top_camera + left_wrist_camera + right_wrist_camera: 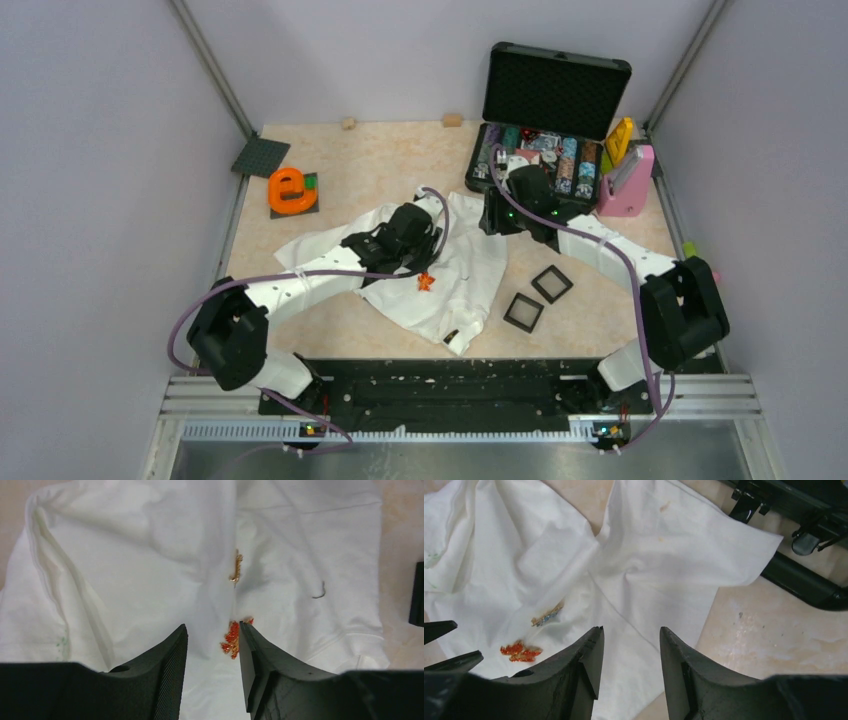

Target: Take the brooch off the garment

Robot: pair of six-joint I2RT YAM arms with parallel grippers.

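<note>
The white garment [455, 285] lies crumpled mid-table, and its print barely shows. A red-and-gold brooch [426, 282] sits on it. In the left wrist view this brooch [230, 639] lies against the inner tip of the right finger [252, 655]. My left gripper [212, 627] is open low over the cloth, holding nothing. A second, slim gold brooch [236, 566] is pinned farther along. My right gripper [631, 630] is open over the shirt's edge, with the red brooch [520, 651] and the gold one [547, 615] to its left.
Two small black square boxes [551, 284] [523, 312] lie right of the shirt. An open black case of chips [545, 150] and a pink object [628, 185] stand back right. An orange object [291, 191] and a dark plate [260, 157] are back left.
</note>
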